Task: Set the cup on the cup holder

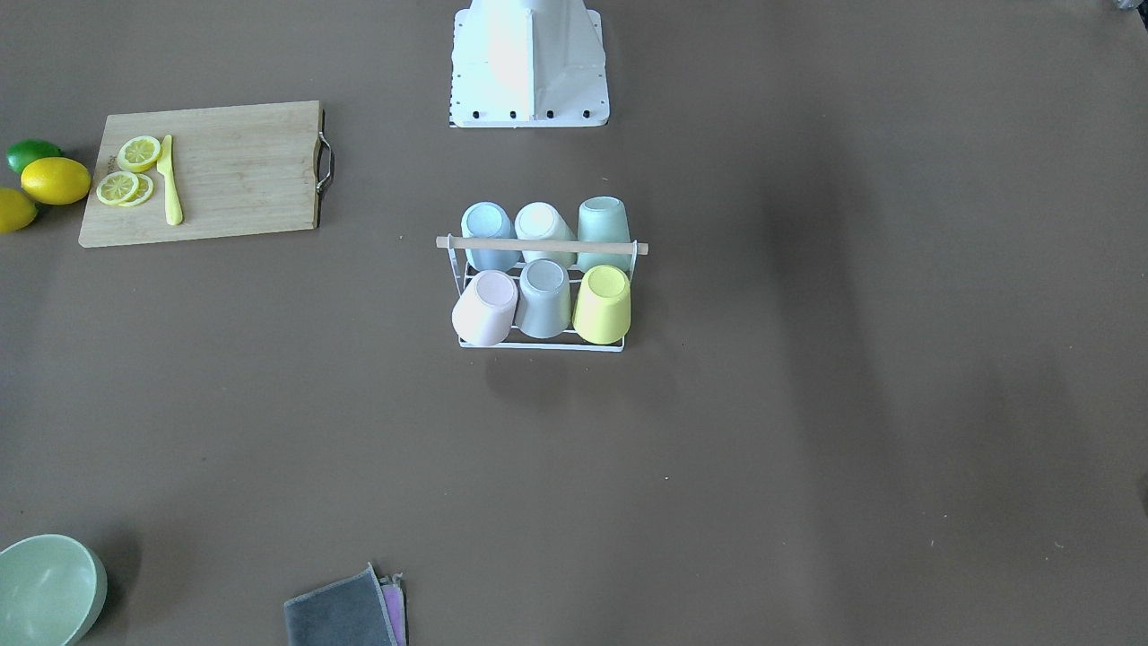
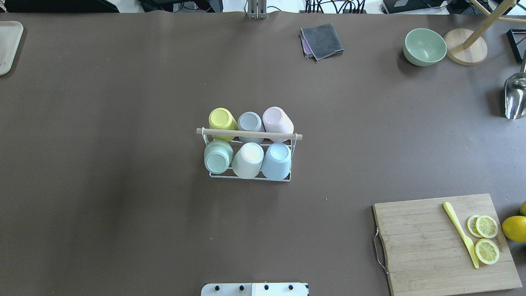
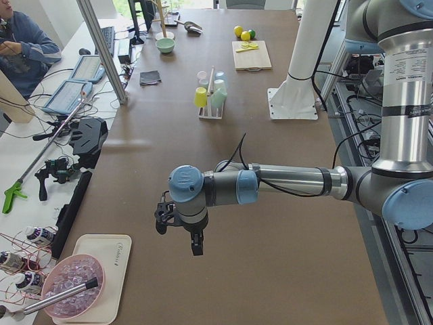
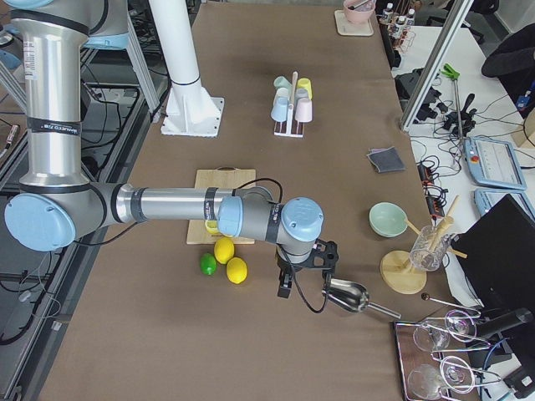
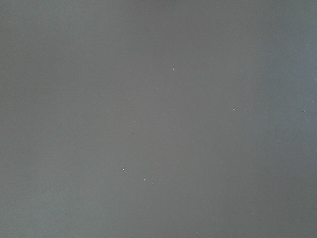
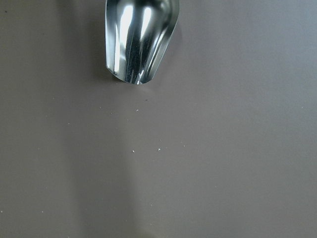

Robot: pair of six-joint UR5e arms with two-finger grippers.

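Wire holder, away from all tabletop edges, is filled by six cups; one could be knocked off by reaching in. For left gripper and right gripper, spread cannot be told.

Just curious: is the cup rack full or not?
Full, it seems: six upturned cups cover the cup holder, three per row.

Wooden cutting board carries 1 yellow knife and 3 lemon slices. 2 whole lemons and 1 lime lie just beside it. Green bowl, folded grey cloth and metal scoop lie well apart from the board.
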